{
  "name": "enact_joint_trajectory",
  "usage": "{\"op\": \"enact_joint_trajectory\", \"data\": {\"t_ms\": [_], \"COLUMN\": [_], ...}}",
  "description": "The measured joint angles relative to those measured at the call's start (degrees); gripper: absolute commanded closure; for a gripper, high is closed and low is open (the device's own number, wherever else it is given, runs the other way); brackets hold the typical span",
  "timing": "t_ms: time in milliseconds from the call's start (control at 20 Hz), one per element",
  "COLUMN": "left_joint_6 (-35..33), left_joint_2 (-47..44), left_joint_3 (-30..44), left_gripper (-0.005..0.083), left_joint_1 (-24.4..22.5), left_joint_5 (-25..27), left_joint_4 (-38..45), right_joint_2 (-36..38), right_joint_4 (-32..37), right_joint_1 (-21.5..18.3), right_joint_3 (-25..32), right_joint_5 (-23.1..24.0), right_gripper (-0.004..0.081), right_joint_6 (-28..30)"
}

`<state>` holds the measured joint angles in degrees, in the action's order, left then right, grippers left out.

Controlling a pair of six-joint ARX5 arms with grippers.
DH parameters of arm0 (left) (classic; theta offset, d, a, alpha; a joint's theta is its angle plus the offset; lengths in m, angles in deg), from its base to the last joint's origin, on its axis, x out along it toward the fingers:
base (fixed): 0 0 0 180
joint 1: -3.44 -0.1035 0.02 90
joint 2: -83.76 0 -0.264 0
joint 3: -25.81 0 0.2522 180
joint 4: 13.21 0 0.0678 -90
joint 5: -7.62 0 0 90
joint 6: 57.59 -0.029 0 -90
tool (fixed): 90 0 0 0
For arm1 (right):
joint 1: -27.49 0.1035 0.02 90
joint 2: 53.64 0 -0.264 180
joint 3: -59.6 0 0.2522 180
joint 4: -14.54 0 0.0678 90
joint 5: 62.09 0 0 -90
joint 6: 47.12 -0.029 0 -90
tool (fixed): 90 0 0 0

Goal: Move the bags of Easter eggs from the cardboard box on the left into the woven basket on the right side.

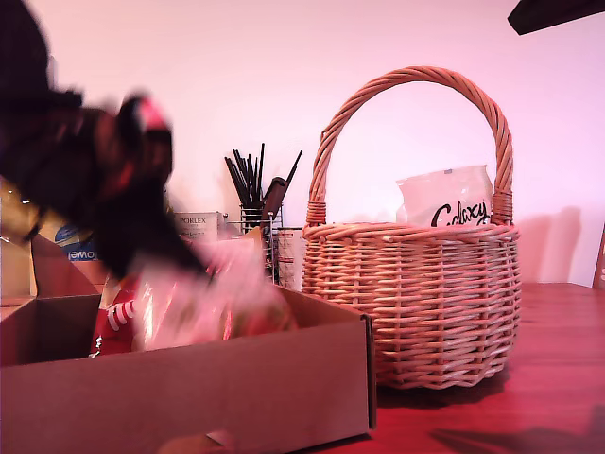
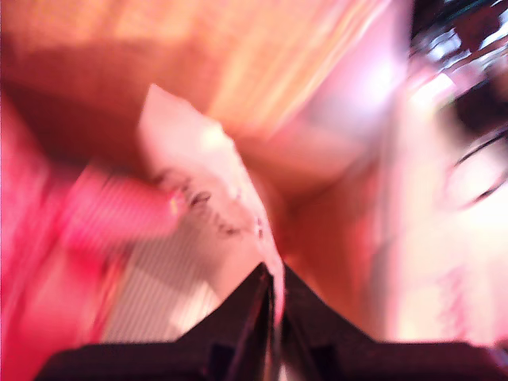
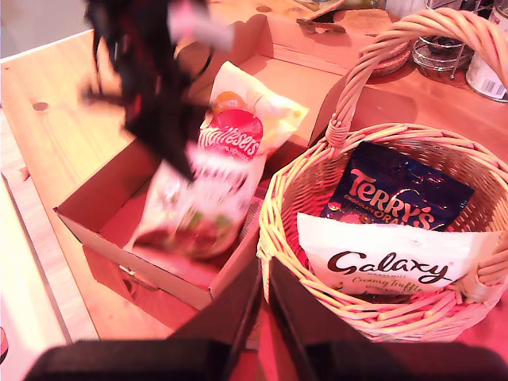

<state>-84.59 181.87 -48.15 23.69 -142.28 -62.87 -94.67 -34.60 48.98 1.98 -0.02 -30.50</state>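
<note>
My first gripper (image 2: 271,298) is clenched on the top edge of a white bag (image 2: 208,186) (blurred, so I cannot read its print), and the bag hangs over the box (image 3: 171,278). In the box a Maltesers bag (image 3: 232,136) lies under it. The basket (image 1: 444,312) at the exterior view's right already holds two bags: a Galaxy bag (image 3: 381,266) and a Terry's bag (image 3: 401,194). So I judge the task about half done, with at least two bags left. My second gripper (image 3: 264,305) has its jaws together on nothing and hovers near the basket rim. Motion blur hides much of the first arm (image 1: 95,180), and the box's front wall hides its floor in the exterior view.
</note>
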Motion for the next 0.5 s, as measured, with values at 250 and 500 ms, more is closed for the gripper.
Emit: {"op": "enact_joint_trajectory", "data": {"t_ms": [250,500], "left_joint_6": [-0.15,-0.20], "left_joint_2": [0.00,0.00], "left_joint_3": [-4.74,-4.94], "left_gripper": [0.0797,0.0797], "left_joint_1": [-0.13,-0.15], "left_joint_5": [-3.30,-4.17], "left_joint_4": [-3.06,-4.81], "right_joint_2": [0.00,0.00], "right_joint_4": [0.00,0.15], "right_joint_1": [0.00,0.22], "right_joint_3": [0.00,0.00], "right_joint_5": [0.00,-0.20], "right_gripper": [0.0783,0.0783], "right_joint_6": [0.00,0.00]}}
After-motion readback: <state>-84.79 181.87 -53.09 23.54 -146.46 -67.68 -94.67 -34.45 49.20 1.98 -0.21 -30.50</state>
